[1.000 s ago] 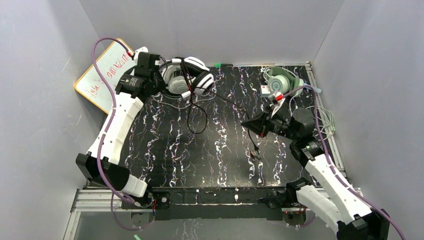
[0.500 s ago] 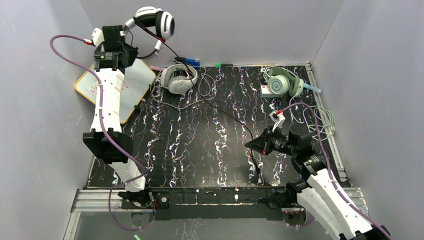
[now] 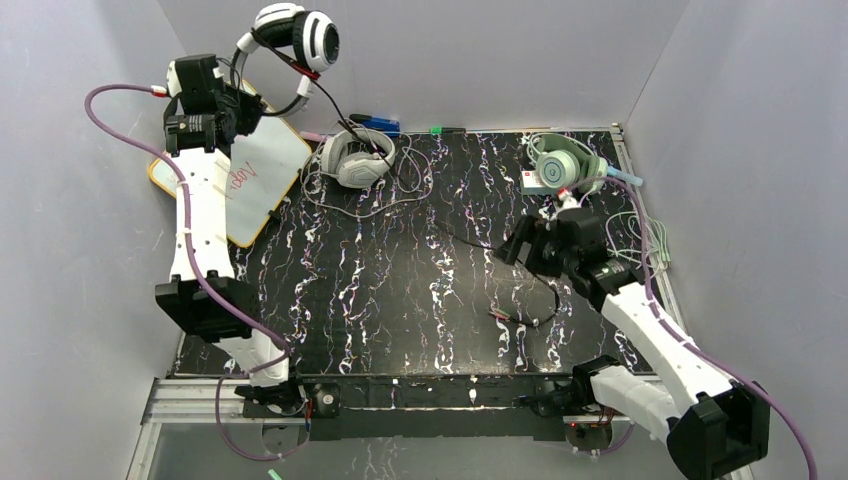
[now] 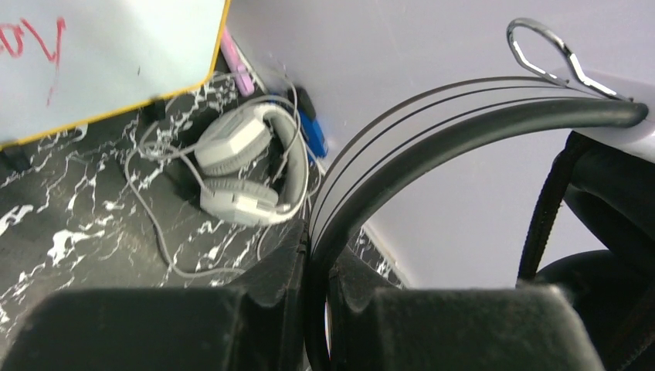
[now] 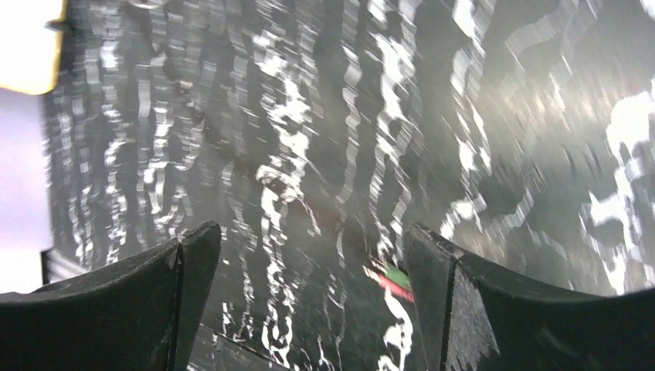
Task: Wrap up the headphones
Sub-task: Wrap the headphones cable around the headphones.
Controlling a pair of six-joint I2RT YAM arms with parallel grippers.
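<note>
High over the far left corner of the bench [image 3: 400,330], the left tool [image 3: 238,100] is clamped on the headband of the black-and-white headset [image 3: 300,35]. The left wrist view shows the thin band [image 4: 463,127] pinched between the two fingers with no gap. From the raised ear cups, its black cable [image 3: 470,243] slants down and across the bench towards the near right, passes under the right tool [image 3: 515,248], loops back, and ends in a plug [image 3: 497,316] lying flat on the marbled surface.

The right tool hovers well above the bench with its fingers [image 5: 139,286] spread wide and nothing between them. Its own view is blurred, so the small red-and-green fleck below it cannot be named for sure.

The next move likely turns on that plug end. It lies on the base side of the right tool, a little towards the left arm, with the cable's run pointing diagonally back to the lifted headset. The right arm is much nearer to it; the left is well apart and occupied.

The grey headset [image 3: 352,158] and the mint-green headset [image 3: 560,165] rest along the far edge, both with their cords loose.
</note>
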